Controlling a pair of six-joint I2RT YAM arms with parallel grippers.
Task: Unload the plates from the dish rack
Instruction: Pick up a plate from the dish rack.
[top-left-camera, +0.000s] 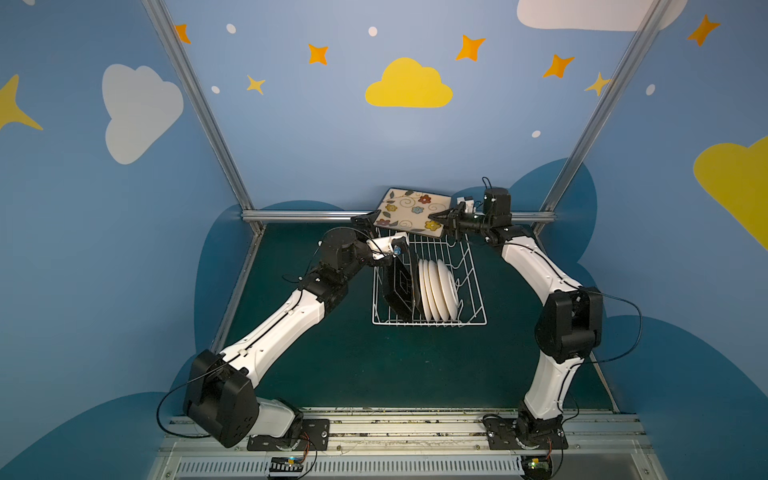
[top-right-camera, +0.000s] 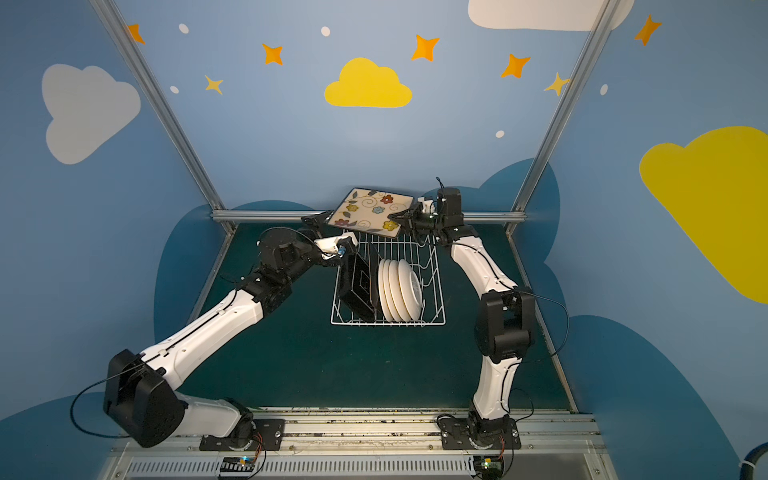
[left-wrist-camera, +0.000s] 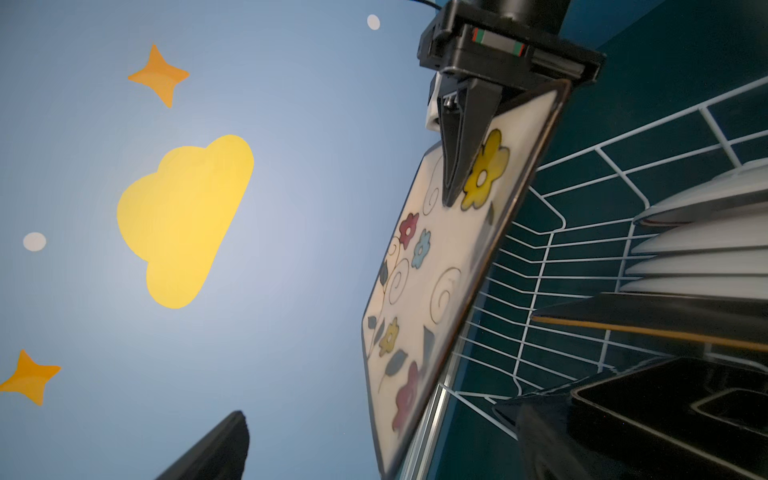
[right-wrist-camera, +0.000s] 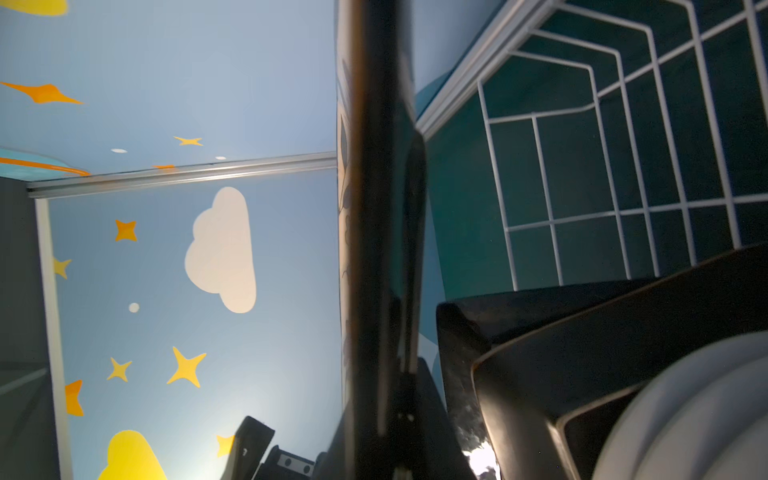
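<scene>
My right gripper (top-left-camera: 439, 217) is pinched shut on one edge of the flowered plate (top-left-camera: 411, 211). One finger lies across the cream face beside a yellow flower and the other is behind the black back. My left gripper (top-left-camera: 368, 221) stands wide open at the plate's opposite corner and holds nothing. In the left wrist view the plate's rim runs between its spread fingers, and I see no contact.

The plate hangs tilted in the air over the far end of the rack (top-left-camera: 471, 291), clear of the wires. Four white plates (top-left-camera: 438, 289) and the dark plates (top-left-camera: 401, 286) stand in the rack's near half.

All the weight sits on one narrow edge grip, so I judge the plate could pivot or slide between my fingers if I swing fast. A drop here would land on the wires, perhaps against the standing plates. If I carry it away carelessly, its free corner could clip my open left fingers and twist it loose.
</scene>
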